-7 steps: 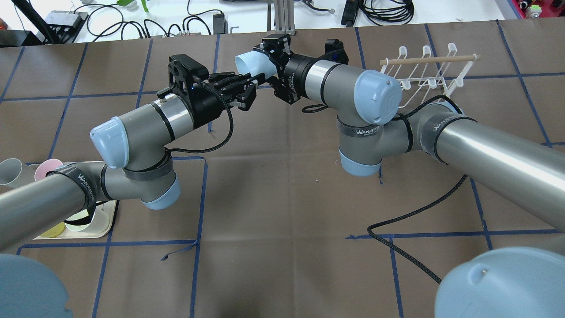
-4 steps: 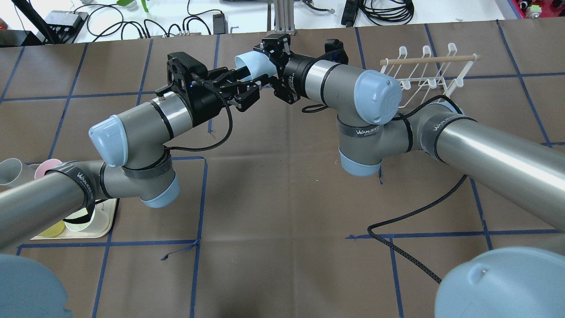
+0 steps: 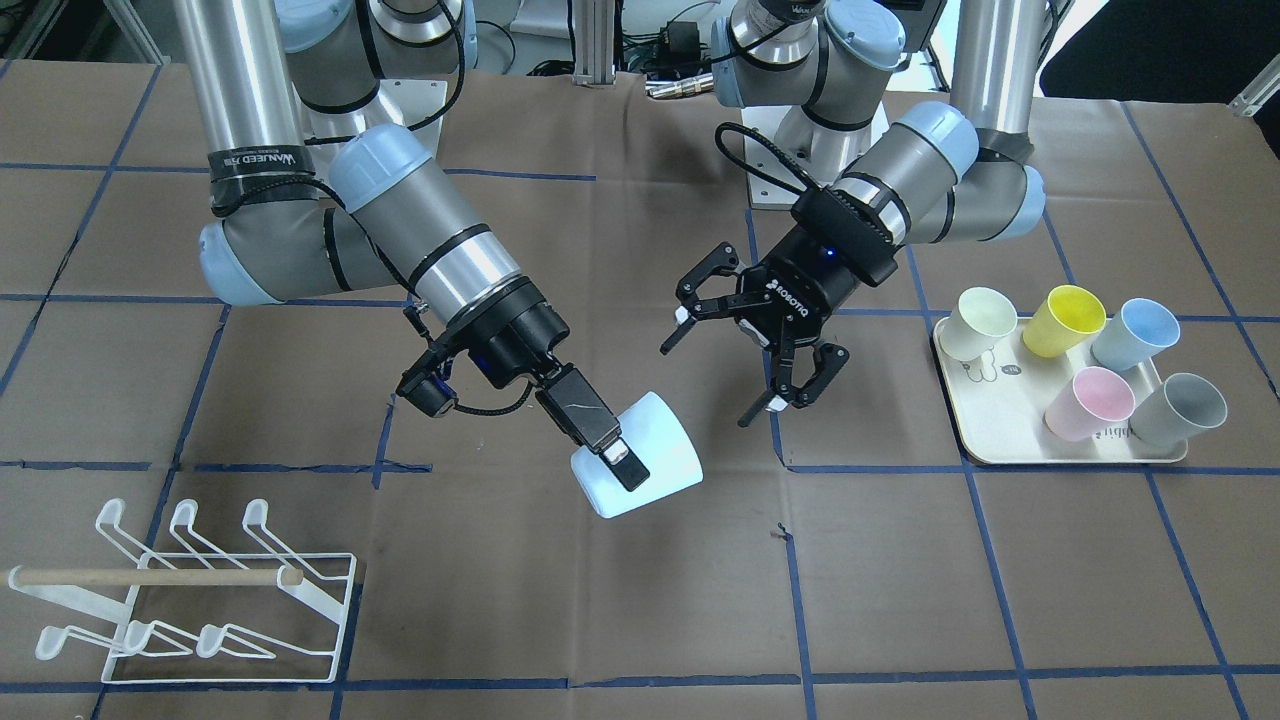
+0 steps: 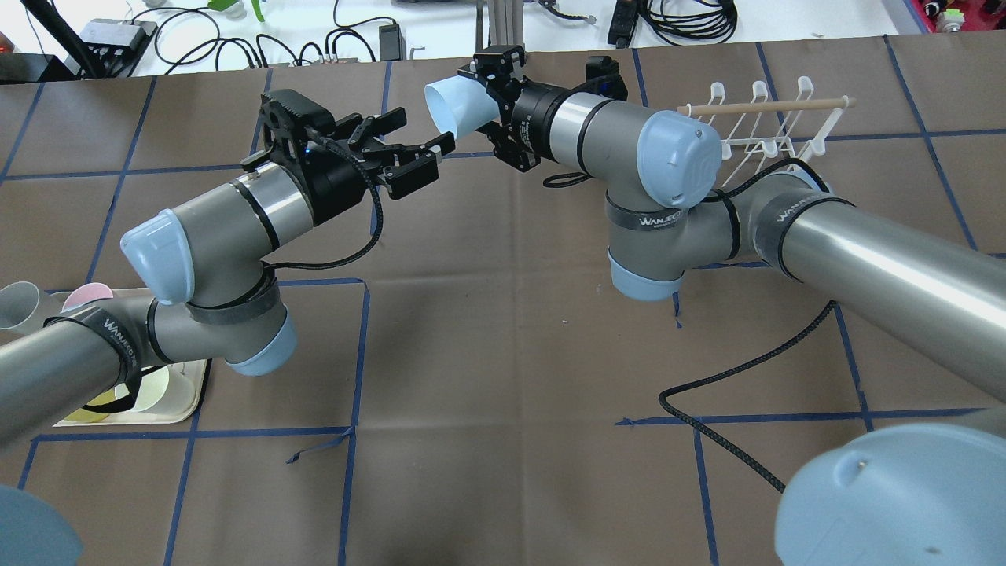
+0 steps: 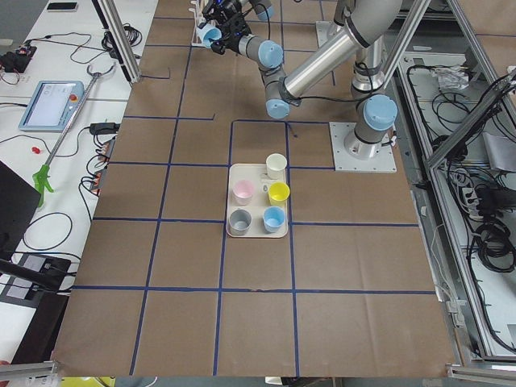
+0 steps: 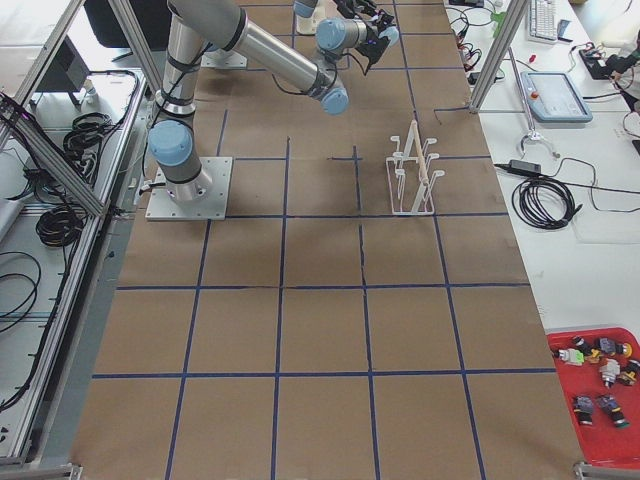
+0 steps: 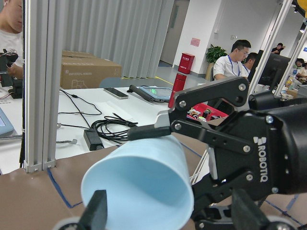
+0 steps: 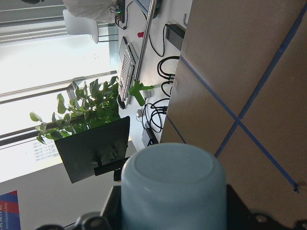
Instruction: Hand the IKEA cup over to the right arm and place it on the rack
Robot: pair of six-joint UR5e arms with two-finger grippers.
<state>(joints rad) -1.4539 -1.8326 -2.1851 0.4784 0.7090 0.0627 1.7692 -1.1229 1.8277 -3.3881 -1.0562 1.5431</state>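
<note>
My right gripper (image 3: 625, 465) is shut on a pale blue IKEA cup (image 3: 665, 440) and holds it on its side above the table's middle. In the overhead view the right gripper (image 4: 481, 106) holds the cup (image 4: 452, 106) with its mouth toward the left arm. My left gripper (image 3: 708, 383) is open and empty, a short gap from the cup; it also shows in the overhead view (image 4: 420, 137). The left wrist view shows the cup's mouth (image 7: 144, 182) close ahead. The right wrist view shows its base (image 8: 172, 187). The white wire rack (image 3: 200, 590) stands at the table's far right corner (image 4: 762, 126).
A cream tray (image 3: 960, 430) with several coloured cups lies on the robot's left side. A braided black cable (image 4: 731, 393) trails over the brown paper under the right arm. Blue tape lines grid the table.
My left gripper has drawn back from the cup, toward the robot's left, and has opened. My right gripper has carried the cup slightly farther from the robot.
</note>
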